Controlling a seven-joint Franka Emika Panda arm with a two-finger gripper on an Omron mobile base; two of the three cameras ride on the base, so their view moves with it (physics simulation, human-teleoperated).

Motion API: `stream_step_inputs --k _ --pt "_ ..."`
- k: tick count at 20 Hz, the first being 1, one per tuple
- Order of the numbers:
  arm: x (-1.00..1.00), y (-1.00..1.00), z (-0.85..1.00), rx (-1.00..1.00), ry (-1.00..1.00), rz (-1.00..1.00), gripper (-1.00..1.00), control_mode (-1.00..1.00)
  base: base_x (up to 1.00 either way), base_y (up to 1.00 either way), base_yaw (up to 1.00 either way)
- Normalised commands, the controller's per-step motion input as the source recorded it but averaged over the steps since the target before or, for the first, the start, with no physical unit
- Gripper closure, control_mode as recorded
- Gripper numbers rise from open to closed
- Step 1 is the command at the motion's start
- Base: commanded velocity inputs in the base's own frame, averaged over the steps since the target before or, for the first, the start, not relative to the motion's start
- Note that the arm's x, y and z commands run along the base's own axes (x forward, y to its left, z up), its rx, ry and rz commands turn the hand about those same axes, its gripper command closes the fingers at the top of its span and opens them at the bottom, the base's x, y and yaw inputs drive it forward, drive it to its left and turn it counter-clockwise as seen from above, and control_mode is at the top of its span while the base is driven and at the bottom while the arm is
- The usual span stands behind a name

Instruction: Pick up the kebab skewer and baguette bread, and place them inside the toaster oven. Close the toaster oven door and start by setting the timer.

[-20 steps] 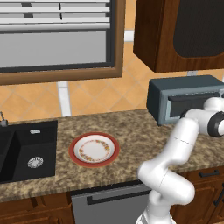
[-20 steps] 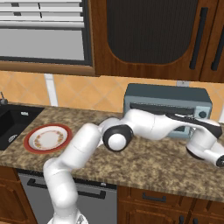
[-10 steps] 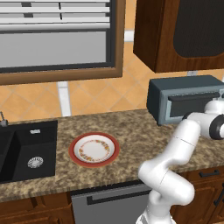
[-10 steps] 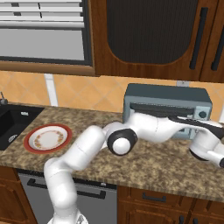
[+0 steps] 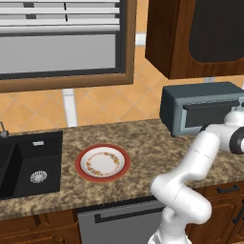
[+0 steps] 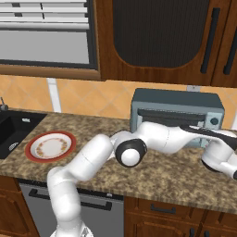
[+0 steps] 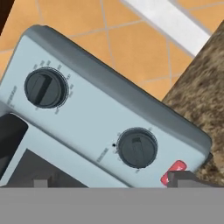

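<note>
Pincer spread wide in front of the toaster oven's control panel.

In the hand view the pincer (image 7: 109, 183) holds nothing, its two fingertips (image 7: 180, 178) far apart, close before the toaster oven (image 6: 176, 113); a lower knob (image 7: 137, 148) sits just beyond the tips and an upper knob (image 7: 45, 88) farther off. The toaster oven door (image 5: 209, 112) is shut. The oven stands at the back of the speckled surface (image 5: 143, 152), well apart from a red-rimmed plate (image 5: 102, 162) beside the black sink (image 5: 28, 164).
</note>
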Motion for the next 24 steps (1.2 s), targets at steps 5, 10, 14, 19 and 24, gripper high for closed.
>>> stream_step_inputs --k 5,10,14,19,24 --pt "0.12 0.01 -0.02 0.00 0.00 -0.02 -1.00 -1.00 0.00 0.00 0.00" --pt "0.22 0.00 -0.02 0.00 0.00 -0.02 -1.00 -1.00 0.00 0.00 0.00" --pt "0.15 0.00 -0.02 0.00 0.00 -0.01 -1.00 -1.00 0.00 0.00 0.00" --pt "0.10 0.00 -0.11 0.00 0.00 0.00 -1.00 -1.00 0.00 0.00 0.00" --pt "0.15 0.00 -0.11 0.00 0.00 0.00 -1.00 -1.00 0.00 0.00 0.00"
